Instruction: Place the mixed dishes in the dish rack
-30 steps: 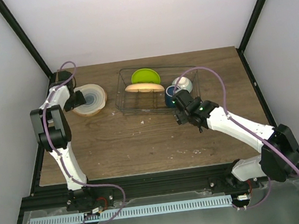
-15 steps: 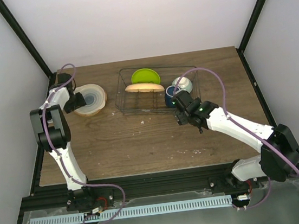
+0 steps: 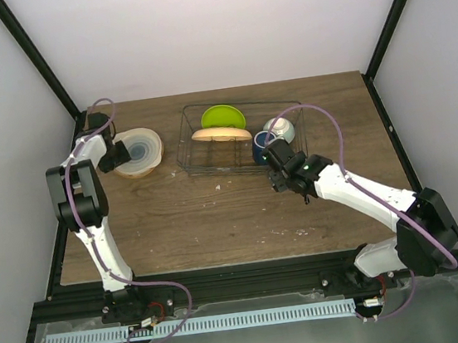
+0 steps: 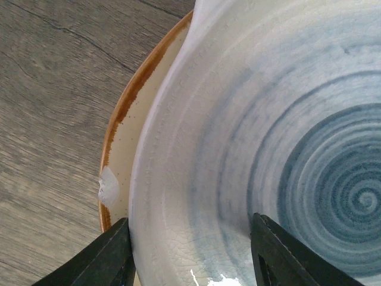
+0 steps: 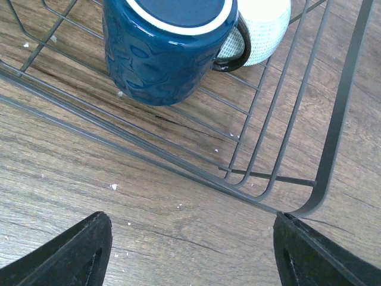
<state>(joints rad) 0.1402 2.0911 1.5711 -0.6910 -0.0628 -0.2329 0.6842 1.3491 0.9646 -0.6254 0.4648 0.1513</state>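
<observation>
The cream plate (image 3: 143, 149) with blue-grey rings lies on the table at the far left. My left gripper (image 3: 118, 156) is at its left edge. In the left wrist view the plate (image 4: 268, 119) fills the frame, and my open left gripper (image 4: 190, 256) straddles its curved wall. The dish rack (image 3: 212, 170) holds the lime-green plate (image 3: 222, 118), peach-orange plate (image 3: 220, 134), mint bowl (image 3: 281, 128) and dark blue mug (image 3: 261, 145). My right gripper (image 3: 273, 168) is open and empty (image 5: 190, 256) over the table, just in front of the rack's near right corner (image 5: 339, 119), below the mug (image 5: 166, 53) and bowl (image 5: 262, 30).
Black frame posts run along both sides of the wooden table (image 3: 218, 215). Small white crumbs (image 5: 113, 187) lie on the wood in front of the rack. A brown-rimmed band (image 4: 119, 119) shows under the cream plate's wall, with a white chip on it.
My right gripper has shifted very slightly by the rack's near right corner. My left arm has moved down slightly and the cream plate has not moved.
</observation>
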